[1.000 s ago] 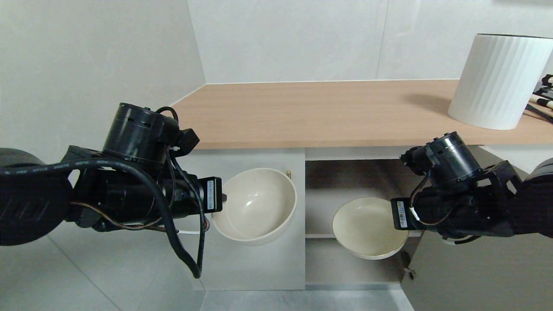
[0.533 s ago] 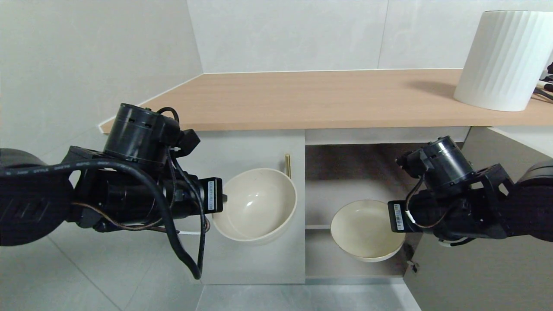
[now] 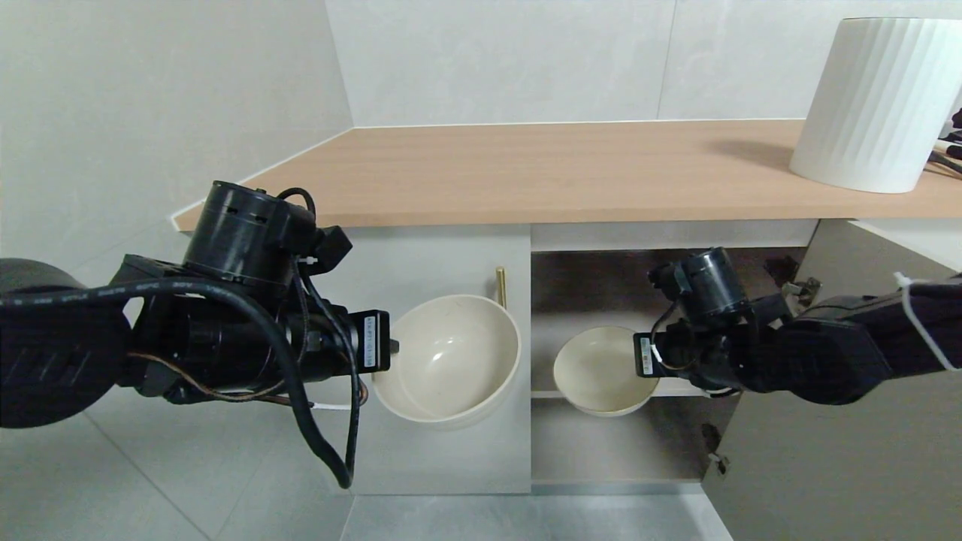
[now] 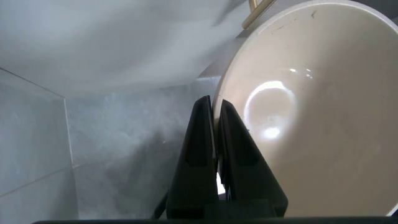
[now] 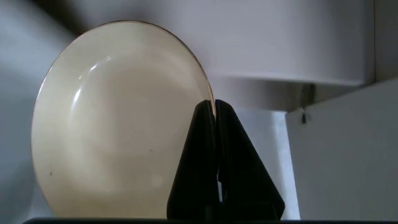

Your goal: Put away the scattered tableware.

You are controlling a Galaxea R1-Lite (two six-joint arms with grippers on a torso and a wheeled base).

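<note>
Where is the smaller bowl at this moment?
In the head view the smaller bowl is on the robot's right, held by its rim in the right gripper at the open cabinet compartment, level with its shelf, right of the larger bowl.

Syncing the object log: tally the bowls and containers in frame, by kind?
Cream bowls: 2, left bowl and right bowl
White ribbed container on the counter: 1
Total: 3

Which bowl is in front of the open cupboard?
The bowl in the right pincer: it hangs before the open cupboard. The other bowl, in the left pincer, is before the shut door.
</note>
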